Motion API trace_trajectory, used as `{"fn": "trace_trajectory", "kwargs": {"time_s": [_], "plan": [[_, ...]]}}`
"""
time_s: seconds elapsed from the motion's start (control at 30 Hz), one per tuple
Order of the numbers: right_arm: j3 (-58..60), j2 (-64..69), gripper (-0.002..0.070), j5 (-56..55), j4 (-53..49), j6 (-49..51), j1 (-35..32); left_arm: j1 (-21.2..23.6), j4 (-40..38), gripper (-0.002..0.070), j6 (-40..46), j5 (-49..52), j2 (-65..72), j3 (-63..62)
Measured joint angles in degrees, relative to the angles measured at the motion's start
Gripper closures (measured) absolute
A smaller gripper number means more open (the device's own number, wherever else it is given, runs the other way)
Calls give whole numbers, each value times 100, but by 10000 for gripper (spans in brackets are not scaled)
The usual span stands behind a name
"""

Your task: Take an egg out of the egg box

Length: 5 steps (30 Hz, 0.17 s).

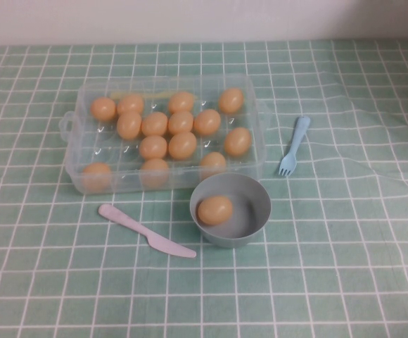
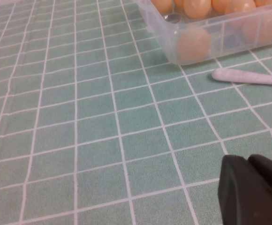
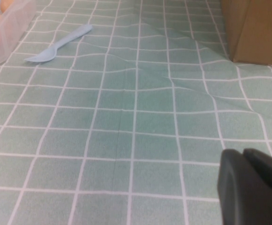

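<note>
The clear plastic egg box (image 1: 77,151) lies left of the table's middle and holds several orange-tan eggs. One egg (image 1: 214,210) lies in the round grey-blue bowl (image 1: 250,193) just in front of the box. In the left wrist view a corner of the egg box (image 2: 173,44) shows far ahead. My left gripper (image 2: 246,159) hangs shut and empty over bare cloth, well short of that corner. My right gripper (image 3: 241,152) is also shut and empty, over the cloth to the right of the box. Only a tip of my left gripper shows in the high view.
A pink plastic knife (image 1: 145,231) lies in front of the box, left of the bowl. A blue plastic fork (image 1: 293,146) lies to the right of the box. A brown cardboard box (image 3: 253,28) stands at the far right. The green checked cloth (image 1: 345,232) is wrinkled on the right.
</note>
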Motion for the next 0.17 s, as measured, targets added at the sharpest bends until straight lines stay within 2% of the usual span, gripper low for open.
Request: {"fn": "trace_trajectory", "kwargs": {"time_s": [0.17], "plan": [[0, 0, 694, 0, 0, 0, 0, 0, 0, 678, 0, 0, 0, 0]]}}
